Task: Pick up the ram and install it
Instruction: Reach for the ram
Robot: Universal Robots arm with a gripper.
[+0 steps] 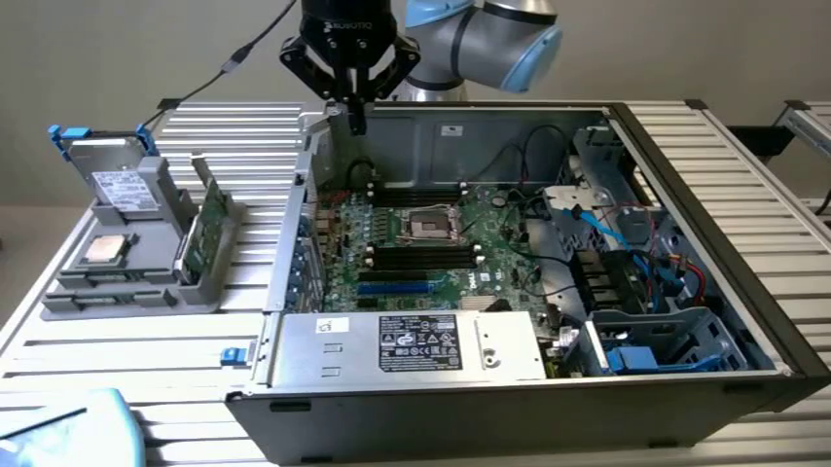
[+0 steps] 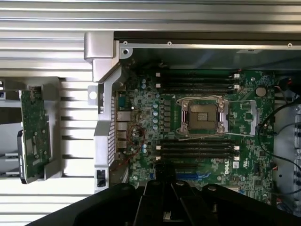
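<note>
Tool (image 1: 353, 115) pinched shut, empty, hangs upper centre over the case (image 1: 449, 146). Ram (image 1: 212, 233) stands edge-up in rack (image 1: 117, 297), exterior view's left, likely for easy pinching.

Count: one computer case (image 1: 520, 413), one motherboard (image 1: 389, 232), one processor socket (image 1: 430, 226), two banks of memory slots (image 1: 415, 194), one power supply (image 1: 405, 342), one grey holder (image 1: 117, 292), one silver processor chip (image 1: 107, 250), one gripper (image 1: 353, 125).
</note>
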